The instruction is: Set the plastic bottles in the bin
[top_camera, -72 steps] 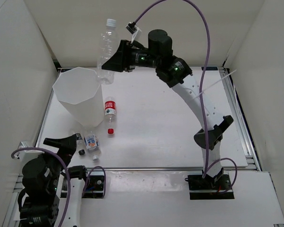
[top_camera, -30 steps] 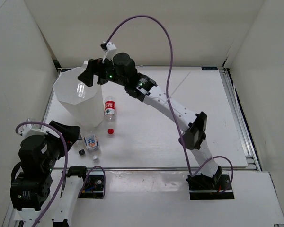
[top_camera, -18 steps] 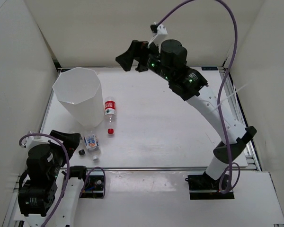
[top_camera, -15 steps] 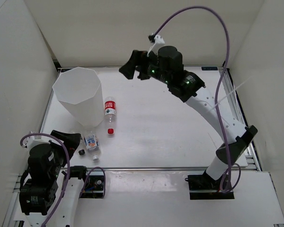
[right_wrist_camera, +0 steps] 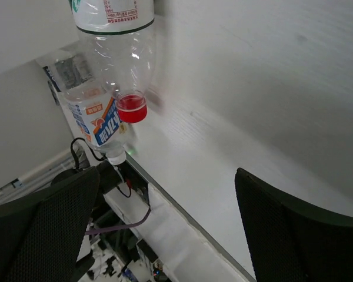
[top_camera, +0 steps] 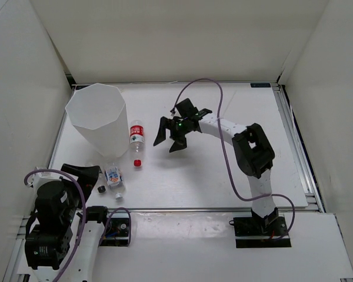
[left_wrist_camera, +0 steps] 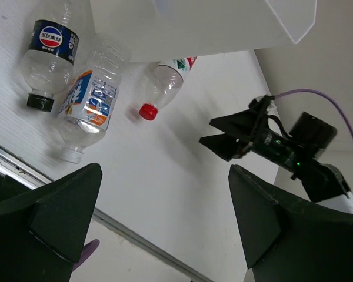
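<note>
The bin (top_camera: pixel 97 117) stands tall and white at the back left. Just right of it lies a red-labelled plastic bottle (top_camera: pixel 136 140) with its red cap (top_camera: pixel 137 163) pointing toward me. Two shorter bottles lie in front of the bin, one with a blue-white label (top_camera: pixel 113 178) and one with a dark label and black cap (left_wrist_camera: pixel 47 56). My right gripper (top_camera: pixel 168 143) hangs open low over the table just right of the red-labelled bottle (right_wrist_camera: pixel 115 53), holding nothing. At the front left my left gripper (top_camera: pixel 92 175) is open and empty, close to the two short bottles (left_wrist_camera: pixel 88 106).
White walls close in the table on the left, back and right. A metal rail (top_camera: pixel 194 210) runs along the front edge, with both arm bases in front of it. The right arm's purple cable (top_camera: pixel 223 147) loops over the table's middle.
The right arm was at the bin with a clear bottle, then rose empty. It has now come down low beside the red-labelled bottle. The left arm has barely shifted.
</note>
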Available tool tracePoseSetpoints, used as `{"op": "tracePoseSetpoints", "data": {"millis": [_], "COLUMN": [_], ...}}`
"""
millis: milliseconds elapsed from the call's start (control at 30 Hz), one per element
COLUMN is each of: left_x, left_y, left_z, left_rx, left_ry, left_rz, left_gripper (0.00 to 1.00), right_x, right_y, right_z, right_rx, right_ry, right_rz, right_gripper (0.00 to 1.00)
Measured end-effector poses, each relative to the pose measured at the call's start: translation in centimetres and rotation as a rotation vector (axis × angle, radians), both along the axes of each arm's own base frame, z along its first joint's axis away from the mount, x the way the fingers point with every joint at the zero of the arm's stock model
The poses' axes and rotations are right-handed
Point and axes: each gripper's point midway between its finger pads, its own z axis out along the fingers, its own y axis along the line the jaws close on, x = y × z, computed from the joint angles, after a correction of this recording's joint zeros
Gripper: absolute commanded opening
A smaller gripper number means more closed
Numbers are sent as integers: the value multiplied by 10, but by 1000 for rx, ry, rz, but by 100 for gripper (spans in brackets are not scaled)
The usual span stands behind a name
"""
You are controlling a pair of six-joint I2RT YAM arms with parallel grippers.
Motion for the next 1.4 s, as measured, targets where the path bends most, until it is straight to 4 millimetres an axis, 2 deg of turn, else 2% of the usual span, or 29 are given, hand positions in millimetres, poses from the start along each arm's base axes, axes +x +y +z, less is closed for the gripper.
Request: {"op": "tracePoseSetpoints", "data": {"millis": [167,267,367,533,733,967,1200,1300,1400], "left_x": [-3,-4,-5,-5,-5,-2,1,3,4], "left_y": [0,0,-1,-3,-5,-6,-8,-9,-10], "left_z": [2,0,-6,-6,-6,-8,-14,-23,-33], "left_rx": [-13,-17,-21,-25,-31,-29,-30,-38,-51], "left_ry": [-27,-28,-20,-19,-18,3,31,57,87], "left_rz": [10,10,7,-1,-13,-17,-30,-36,-31], "left_gripper": [100,100,100,100,100,100,100,100,100], "right_x": [-10,-3,13,32,41,55,54,46,34], "right_y": [29,50,70,89,105,127,124,108,79], "right_z": [-18,-24,-30,-45,-43,-45,-55,-56,-52], "right_rx": [53,87,124,159,230,311,327,314,262], "right_ry": [78,93,93,126,165,189,220,232,228], "right_rz": [52,68,70,50,41,48,47,51,37], "right_gripper": [99,99,99,99,99,85,50,43,35]}}
